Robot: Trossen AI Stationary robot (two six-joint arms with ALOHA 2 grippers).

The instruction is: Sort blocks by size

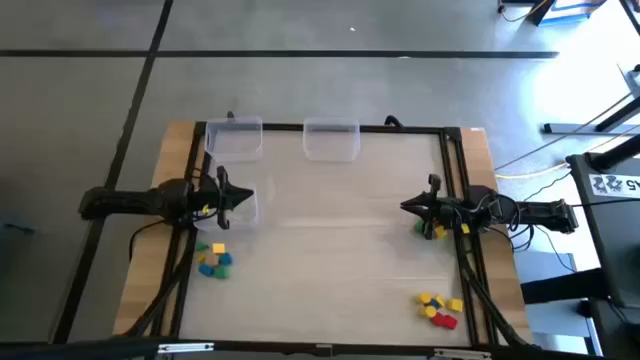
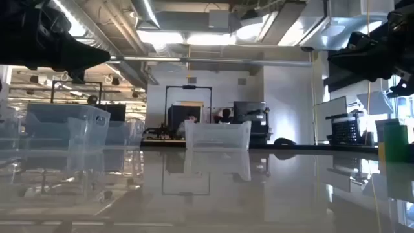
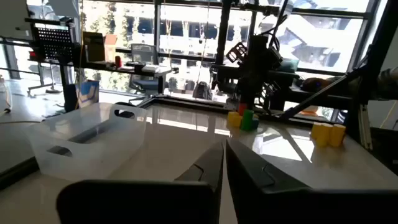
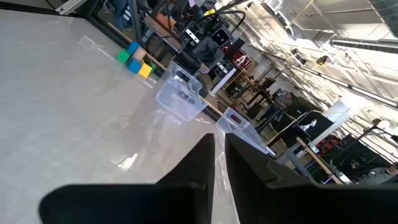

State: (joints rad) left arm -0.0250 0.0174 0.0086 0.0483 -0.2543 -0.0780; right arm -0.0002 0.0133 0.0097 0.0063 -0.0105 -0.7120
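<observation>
The blocks lie in three small heaps on the table. Yellow, blue, green and tan ones (image 1: 212,260) are near the left edge, green and yellow ones (image 1: 432,230) are beside my right arm, and yellow and red ones (image 1: 438,308) are at the near right. My left gripper (image 1: 248,197) hovers shut over a clear bin (image 1: 243,208), fingertips together (image 3: 224,163). My right gripper (image 1: 405,207) hovers shut at the table's right, pointing toward the middle (image 4: 219,155). Neither holds anything. The left heap (image 4: 135,59) shows far off in the right wrist view.
Two more clear bins (image 1: 235,138) (image 1: 330,140) stand at the far edge. A black frame (image 1: 330,127) runs around the white table top. The middle of the table between the arms is bare. A desk and cables stand beyond the right edge.
</observation>
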